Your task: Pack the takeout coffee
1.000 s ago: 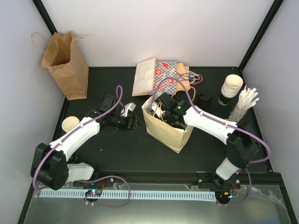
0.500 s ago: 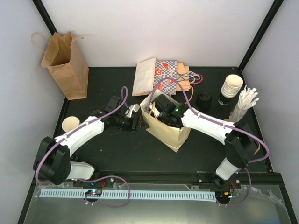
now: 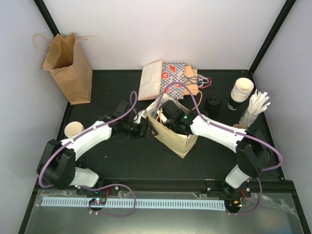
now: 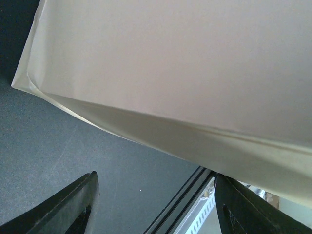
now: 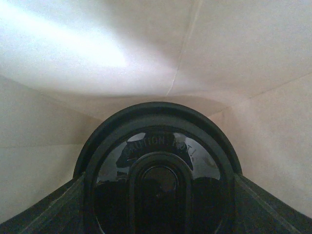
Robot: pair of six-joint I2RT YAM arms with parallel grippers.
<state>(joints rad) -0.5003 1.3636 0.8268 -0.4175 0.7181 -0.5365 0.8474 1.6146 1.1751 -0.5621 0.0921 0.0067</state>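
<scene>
We are at the loading step. The cream bag (image 3: 178, 141) stands between the arms. The left gripper (image 3: 145, 129) waits just beside its wall, jaws apart and empty. The right gripper (image 3: 169, 114), inside the bag, clamps the black-lidded coffee cup (image 5: 158, 161). The next move, we judge, calls for lowering, releasing, and a straight upward withdrawal.

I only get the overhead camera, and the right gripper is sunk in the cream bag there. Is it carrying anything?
Observer: It looks so. The right wrist camera shows a black lid filling the gap between the fingers of the right gripper, with the walls of the bag around it.
Operator: Is the left gripper pinching the bag?
Observer: No. Its own camera shows the left gripper open, with nothing between its fingers and the bag's outer wall just ahead.
</scene>
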